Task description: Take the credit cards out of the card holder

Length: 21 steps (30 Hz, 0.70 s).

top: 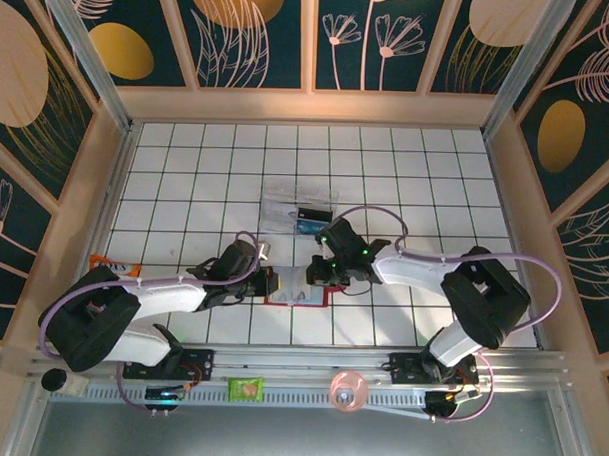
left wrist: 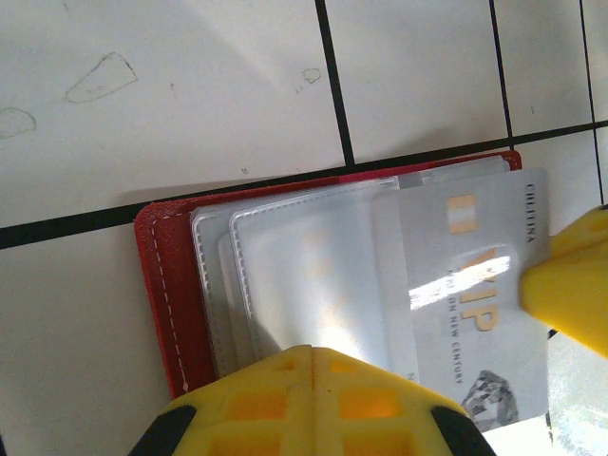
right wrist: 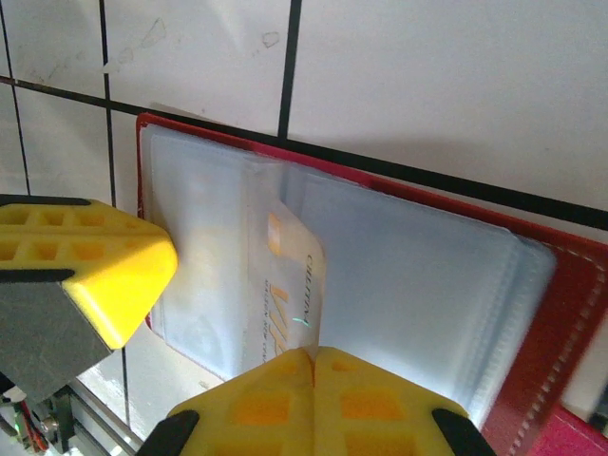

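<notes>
Step in hand: pulling the first card. The small red leather-look booklet card holder (top: 294, 293) lies open and flat on the white tiled bench (top: 187, 164), at 6 o'clock from the bench's middle, between your two arms. Your left claw (top: 270, 282) is at the holder's 9 o'clock side, clenched on nothing, its tips down on the grey-blue clear plastic sleeves (left wrist: 304, 275) as if pinning them. A silver VIP card (left wrist: 465, 285) sticks partway out of one sleeve toward 3 o'clock in the left wrist view. Your right claw (top: 318, 277) is clenched at that free edge and looks to be pinching it, though the contact itself is partly hidden. Next move, as I judge it: draw the right claw away along the sleeve's opening, keeping it low and straight, while the left claw keeps its weight on so the card holder doesn't slide along. Then drop the card clear of the holder. A clear plastic box (top: 300, 210) sits at the holder's 12 o'clock, apart. Other sleeves look hazy; can't tell how many cards remain.
</notes>
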Each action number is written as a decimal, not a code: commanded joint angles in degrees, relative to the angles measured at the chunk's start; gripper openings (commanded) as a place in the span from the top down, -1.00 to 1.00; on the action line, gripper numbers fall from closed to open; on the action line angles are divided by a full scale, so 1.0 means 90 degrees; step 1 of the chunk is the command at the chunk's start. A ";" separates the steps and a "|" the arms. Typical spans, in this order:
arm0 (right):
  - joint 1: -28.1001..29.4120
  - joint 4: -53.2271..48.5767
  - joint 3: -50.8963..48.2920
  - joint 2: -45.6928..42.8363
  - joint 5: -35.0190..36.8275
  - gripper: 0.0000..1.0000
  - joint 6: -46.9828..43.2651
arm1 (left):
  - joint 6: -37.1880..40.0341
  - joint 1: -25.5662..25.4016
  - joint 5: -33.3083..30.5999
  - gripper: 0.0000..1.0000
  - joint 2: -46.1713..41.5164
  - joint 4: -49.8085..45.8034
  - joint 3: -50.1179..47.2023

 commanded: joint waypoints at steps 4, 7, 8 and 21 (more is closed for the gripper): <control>-0.0044 -0.1064 0.0310 -0.0273 0.0668 1.00 -0.0222 | -0.0049 0.0010 0.0069 1.00 0.0094 -0.0324 -0.0136; 0.0030 -0.1068 0.0438 -0.0126 0.0653 1.00 -0.0274 | -0.0044 0.0014 0.0105 1.00 0.0126 -0.0264 -0.0144; 0.0067 -0.1029 0.0485 -0.0057 0.0629 1.00 -0.0282 | -0.0039 0.0013 0.0122 1.00 0.0147 -0.0250 -0.0138; 0.0261 -0.0430 0.0547 0.0303 0.0325 0.74 -0.0223 | -0.0022 0.0010 0.0253 1.00 0.0294 -0.0144 -0.0118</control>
